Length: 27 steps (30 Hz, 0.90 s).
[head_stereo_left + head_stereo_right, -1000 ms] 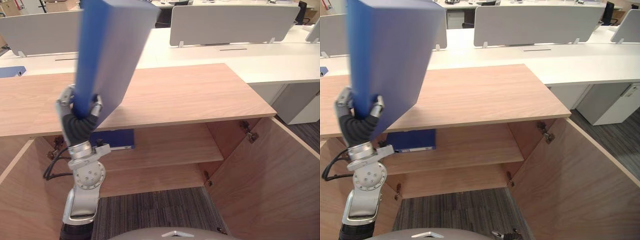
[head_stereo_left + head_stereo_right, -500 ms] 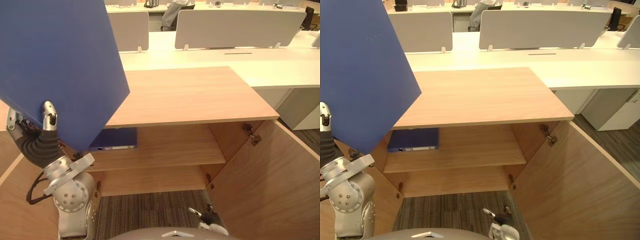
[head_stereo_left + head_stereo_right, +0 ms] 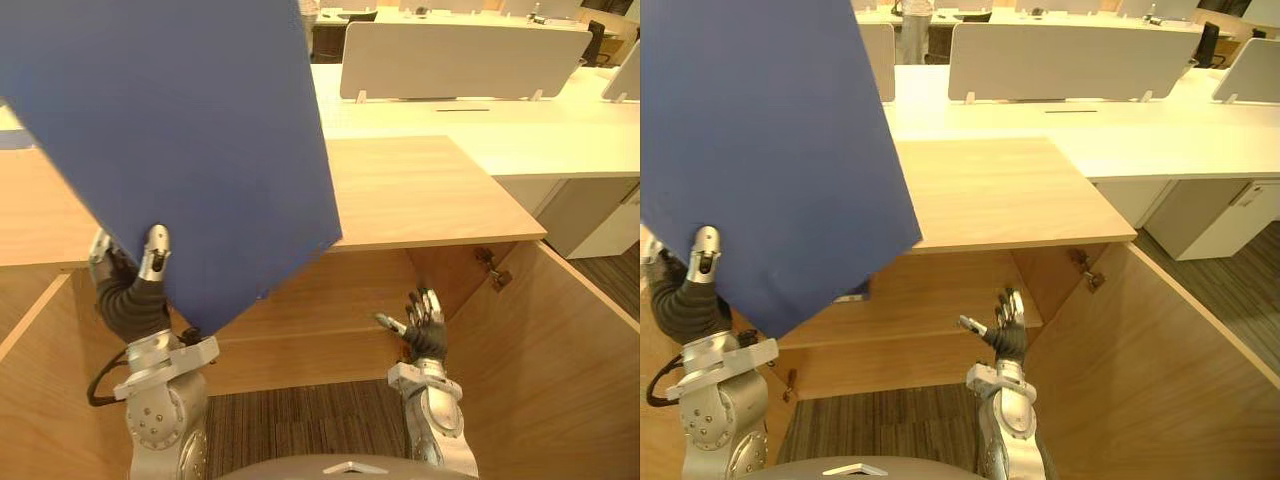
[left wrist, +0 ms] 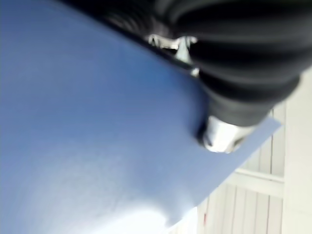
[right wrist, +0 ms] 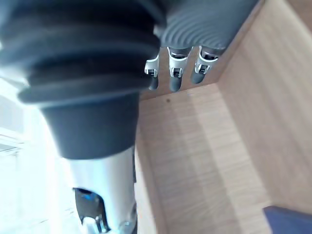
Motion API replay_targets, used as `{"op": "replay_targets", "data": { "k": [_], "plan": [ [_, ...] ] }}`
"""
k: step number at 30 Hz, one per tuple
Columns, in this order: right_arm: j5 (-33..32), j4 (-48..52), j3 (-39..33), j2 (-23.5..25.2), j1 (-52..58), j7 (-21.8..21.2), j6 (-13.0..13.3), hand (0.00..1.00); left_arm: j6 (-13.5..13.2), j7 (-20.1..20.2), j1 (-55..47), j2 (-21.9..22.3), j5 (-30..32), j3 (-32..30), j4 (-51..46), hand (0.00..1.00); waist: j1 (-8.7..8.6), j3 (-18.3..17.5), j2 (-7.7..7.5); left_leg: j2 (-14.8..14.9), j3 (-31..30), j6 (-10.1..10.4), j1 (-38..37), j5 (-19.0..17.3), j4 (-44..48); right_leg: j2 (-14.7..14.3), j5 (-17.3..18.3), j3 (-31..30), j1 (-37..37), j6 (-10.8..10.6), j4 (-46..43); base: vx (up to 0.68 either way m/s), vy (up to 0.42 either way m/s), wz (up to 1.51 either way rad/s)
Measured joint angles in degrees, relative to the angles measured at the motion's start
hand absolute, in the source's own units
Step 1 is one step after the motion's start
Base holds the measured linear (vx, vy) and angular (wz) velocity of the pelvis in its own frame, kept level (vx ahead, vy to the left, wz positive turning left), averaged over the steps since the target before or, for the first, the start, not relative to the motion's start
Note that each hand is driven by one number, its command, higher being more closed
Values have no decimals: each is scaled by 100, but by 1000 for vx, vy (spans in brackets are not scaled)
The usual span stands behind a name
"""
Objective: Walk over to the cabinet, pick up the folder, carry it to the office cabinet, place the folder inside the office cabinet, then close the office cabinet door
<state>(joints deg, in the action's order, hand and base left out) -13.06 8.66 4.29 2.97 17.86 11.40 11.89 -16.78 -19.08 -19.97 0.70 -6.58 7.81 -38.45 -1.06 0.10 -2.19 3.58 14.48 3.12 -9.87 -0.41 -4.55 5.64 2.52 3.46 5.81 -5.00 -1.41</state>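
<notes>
My left hand (image 3: 130, 295) is shut on the lower corner of a large blue folder (image 3: 190, 130), thumb on its near face. It holds the folder up at a tilt, above and in front of the wooden office cabinet (image 3: 420, 190). The folder hides the cabinet's left half. In the left wrist view the folder (image 4: 97, 122) lies right against the hand. My right hand (image 3: 425, 330) is raised in front of the cabinet opening, open and holding nothing. Its fingers (image 5: 175, 73) point at the wooden inside. The cabinet's shelf (image 3: 330, 320) shows between both hands.
The cabinet's right door (image 3: 560, 370) stands wide open beside my right hand, and the left door (image 3: 35, 400) is open too. A sliver of another blue folder (image 3: 855, 292) lies on the shelf. White desks with grey dividers (image 3: 460, 60) stand behind the cabinet.
The folder has swung right and lower, its flat face now covering more of the cabinet. My right hand has risen from the bottom edge to the cabinet opening. The camera has shifted slightly.
</notes>
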Motion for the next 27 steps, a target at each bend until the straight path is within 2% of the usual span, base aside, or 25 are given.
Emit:
{"op": "replay_targets", "data": {
  "k": [6,11,16,27],
  "plan": [
    [-2,685,198,-15,-48,-28,292,0,118,112,8,-47,243,192,507,100,-8,24,37,-18,61,4,-26,-24,1,-15,0,-97,-9,0,16,0,-8,-6],
    [-3,834,226,-29,-305,-101,304,0,141,472,36,-300,244,259,690,100,-53,107,96,-29,66,-5,-29,-37,2,-16,-4,-117,-10,-1,30,0,0,0],
    [-112,873,164,-345,-838,-314,322,0,145,840,328,-534,237,294,1014,100,-57,114,102,-39,62,-17,-26,-45,3,-13,-10,-120,-3,-5,47,0,0,0],
    [-989,812,114,-1224,-1245,-1155,290,0,142,1393,614,-1005,217,330,1028,100,-100,234,169,-62,-17,-38,45,-56,3,7,-13,-77,-4,-9,66,-1,-4,1]
  ]
}}
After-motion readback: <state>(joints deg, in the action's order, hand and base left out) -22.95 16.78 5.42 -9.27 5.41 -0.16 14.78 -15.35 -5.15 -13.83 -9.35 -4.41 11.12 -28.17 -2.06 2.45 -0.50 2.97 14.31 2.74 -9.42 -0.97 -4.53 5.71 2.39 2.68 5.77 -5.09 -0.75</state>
